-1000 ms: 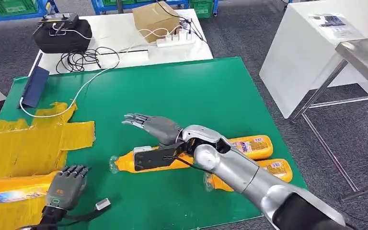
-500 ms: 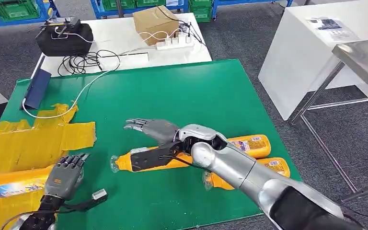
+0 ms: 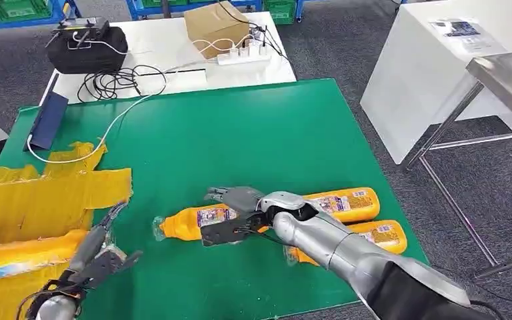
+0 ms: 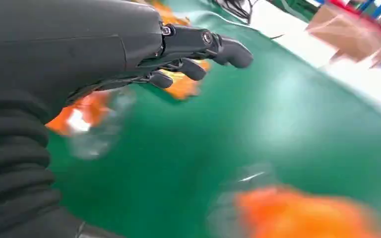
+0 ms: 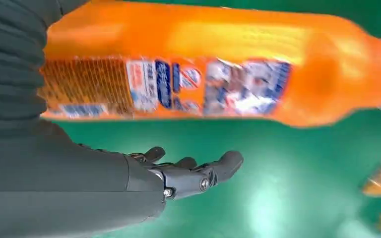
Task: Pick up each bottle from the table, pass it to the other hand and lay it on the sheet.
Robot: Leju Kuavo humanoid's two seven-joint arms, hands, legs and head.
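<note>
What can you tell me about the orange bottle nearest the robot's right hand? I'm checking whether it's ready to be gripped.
The orange plastic bottle with the clear cap end lies on its side on the green table mat, cap end toward the yellow sheet. A printed blue, white and red label wraps its body. The right hand is at its middle with fingers extended, not closed around it; contact is unclear. Its far end is hidden behind the arm.
</note>
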